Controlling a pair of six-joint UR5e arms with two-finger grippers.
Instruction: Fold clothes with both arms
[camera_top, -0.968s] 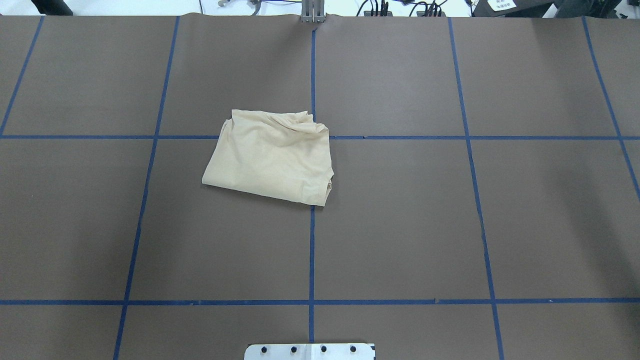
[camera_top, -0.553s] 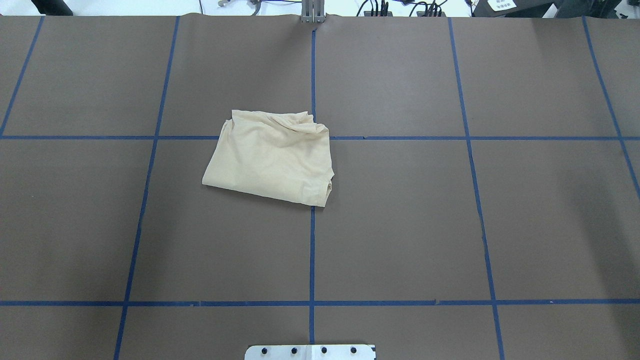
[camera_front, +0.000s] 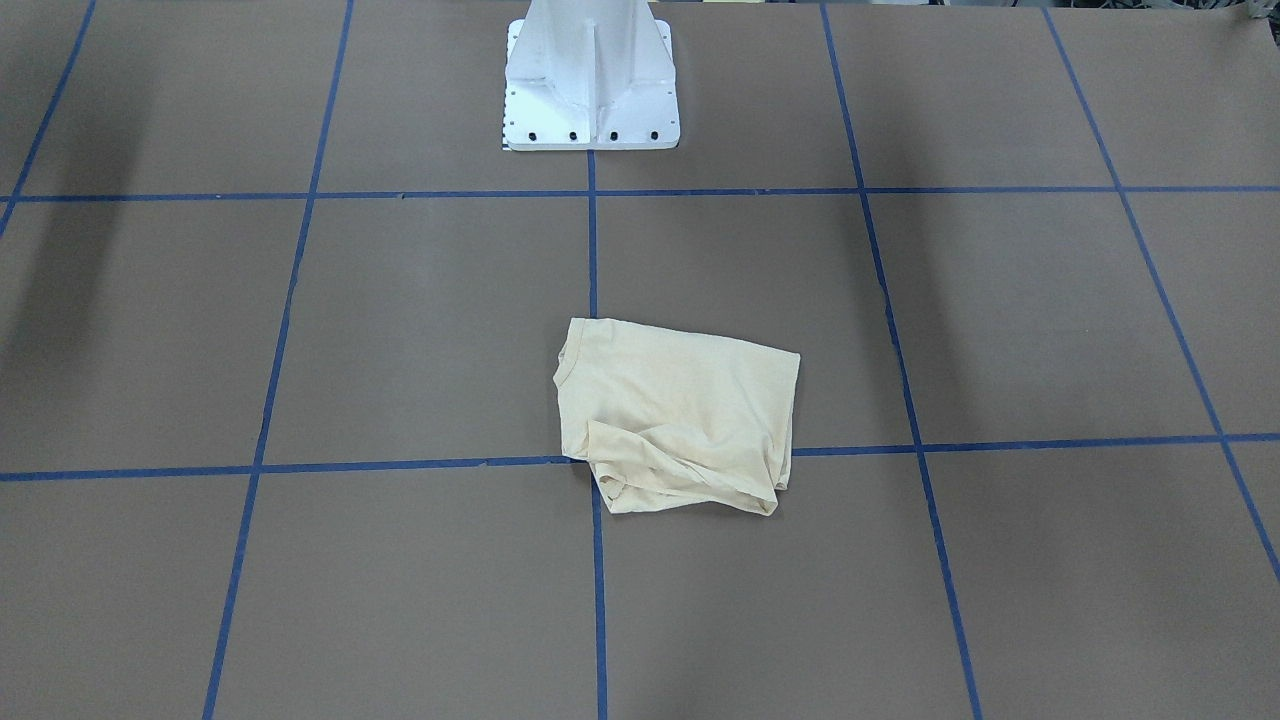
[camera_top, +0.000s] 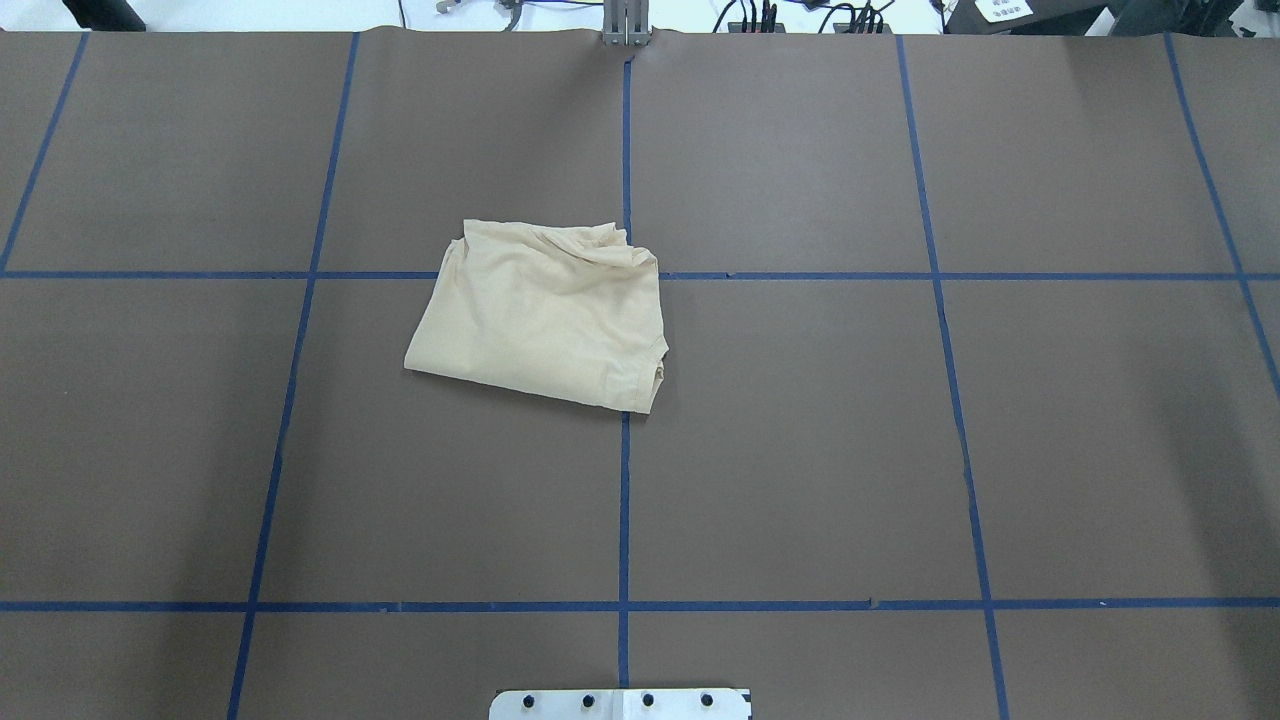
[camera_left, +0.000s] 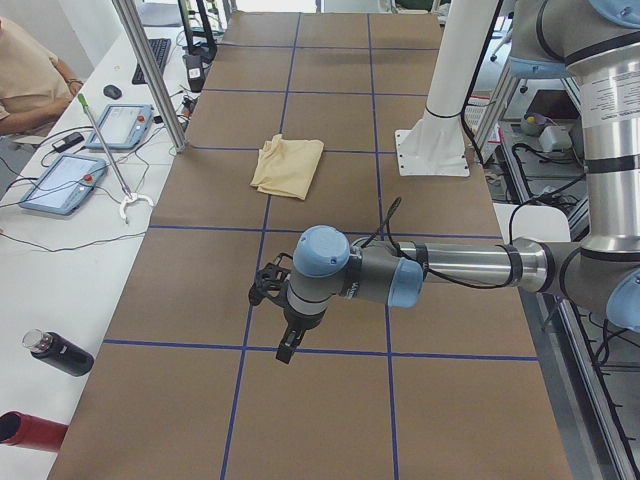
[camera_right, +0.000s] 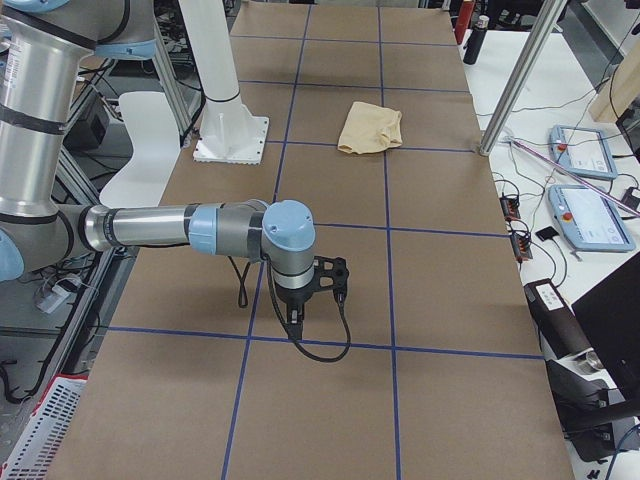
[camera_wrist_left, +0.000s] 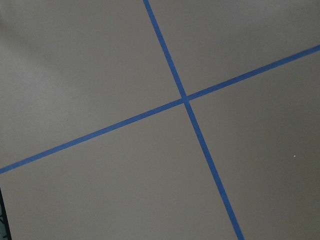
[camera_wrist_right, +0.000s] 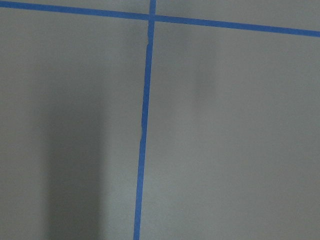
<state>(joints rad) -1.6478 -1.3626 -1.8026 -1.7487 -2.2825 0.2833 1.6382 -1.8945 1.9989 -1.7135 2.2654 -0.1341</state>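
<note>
The left pincer (camera_left: 286, 350) and right pincer (camera_right: 297, 324) show only in the side views, too small to tell how their jaws stand, and the white pedestal (camera_front: 590, 75) is cut off at the front view's top edge.
</note>
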